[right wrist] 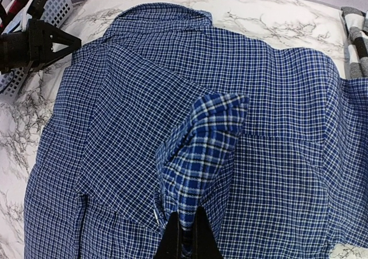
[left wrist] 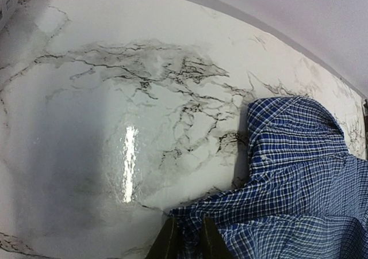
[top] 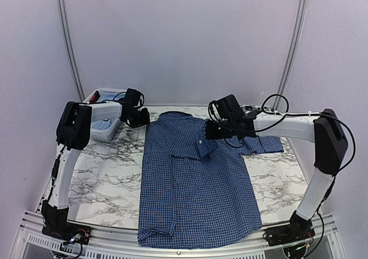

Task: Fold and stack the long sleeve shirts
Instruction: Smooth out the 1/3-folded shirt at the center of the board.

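all three views: plaid shirt (right wrist: 357, 40)

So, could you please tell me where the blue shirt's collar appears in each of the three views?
Top external: collar at the shirt's far end, centre, between the two grippers.
Left wrist: collar at the right, on the marble table.
Right wrist: collar top centre.
Shared landmark: the marble table.

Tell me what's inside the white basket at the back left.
In the white basket, some light blue fabric shows. The left arm crosses above it, hiding most of the inside, but a red and black object also shows.
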Robot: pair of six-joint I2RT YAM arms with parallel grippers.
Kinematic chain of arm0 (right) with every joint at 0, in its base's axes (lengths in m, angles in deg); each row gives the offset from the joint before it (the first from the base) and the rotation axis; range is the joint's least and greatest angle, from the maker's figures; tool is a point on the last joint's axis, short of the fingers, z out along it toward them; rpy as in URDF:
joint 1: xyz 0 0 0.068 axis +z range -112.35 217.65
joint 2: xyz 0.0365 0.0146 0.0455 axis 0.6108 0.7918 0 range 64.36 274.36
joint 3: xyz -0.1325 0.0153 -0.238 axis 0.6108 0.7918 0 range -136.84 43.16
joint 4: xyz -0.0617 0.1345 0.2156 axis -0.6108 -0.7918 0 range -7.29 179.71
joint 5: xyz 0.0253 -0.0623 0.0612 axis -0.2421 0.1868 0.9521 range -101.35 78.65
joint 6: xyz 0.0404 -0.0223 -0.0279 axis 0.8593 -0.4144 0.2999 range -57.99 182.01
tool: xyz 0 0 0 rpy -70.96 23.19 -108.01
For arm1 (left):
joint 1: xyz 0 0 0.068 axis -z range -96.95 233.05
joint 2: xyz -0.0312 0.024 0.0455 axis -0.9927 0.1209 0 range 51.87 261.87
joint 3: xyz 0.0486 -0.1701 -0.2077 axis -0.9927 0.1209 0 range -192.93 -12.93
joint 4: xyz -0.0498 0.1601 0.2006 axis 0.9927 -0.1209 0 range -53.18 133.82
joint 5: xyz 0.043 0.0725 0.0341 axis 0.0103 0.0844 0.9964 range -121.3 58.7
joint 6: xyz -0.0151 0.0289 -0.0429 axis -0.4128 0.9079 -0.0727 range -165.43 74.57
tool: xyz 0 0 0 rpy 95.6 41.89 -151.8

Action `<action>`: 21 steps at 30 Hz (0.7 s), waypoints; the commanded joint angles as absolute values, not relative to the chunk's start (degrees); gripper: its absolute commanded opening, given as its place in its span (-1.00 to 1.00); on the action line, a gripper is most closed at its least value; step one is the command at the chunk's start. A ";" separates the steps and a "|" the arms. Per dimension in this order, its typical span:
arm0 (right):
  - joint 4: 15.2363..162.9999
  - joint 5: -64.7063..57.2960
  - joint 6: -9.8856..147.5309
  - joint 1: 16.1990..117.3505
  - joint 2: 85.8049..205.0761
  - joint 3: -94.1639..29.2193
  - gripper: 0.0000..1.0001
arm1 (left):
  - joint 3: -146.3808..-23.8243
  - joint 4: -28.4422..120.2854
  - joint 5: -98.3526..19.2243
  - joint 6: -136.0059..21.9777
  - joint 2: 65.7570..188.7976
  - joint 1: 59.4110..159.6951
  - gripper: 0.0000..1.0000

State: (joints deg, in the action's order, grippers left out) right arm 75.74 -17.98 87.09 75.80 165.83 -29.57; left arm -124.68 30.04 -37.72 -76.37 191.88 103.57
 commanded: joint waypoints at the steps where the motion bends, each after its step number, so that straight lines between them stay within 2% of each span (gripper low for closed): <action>1: 76.53 -17.70 87.36 76.15 166.31 -29.08 -1.00 | -126.49 32.10 -38.58 -76.66 193.74 103.54 -0.73; 5: 76.44 -17.50 87.07 76.15 166.64 -29.33 -1.00 | -126.52 32.65 -38.07 -75.68 192.91 103.54 -1.00; 21: 76.55 -17.65 86.57 76.15 166.06 -27.73 -1.00 | -133.60 33.97 -39.82 -71.47 194.88 103.57 -1.00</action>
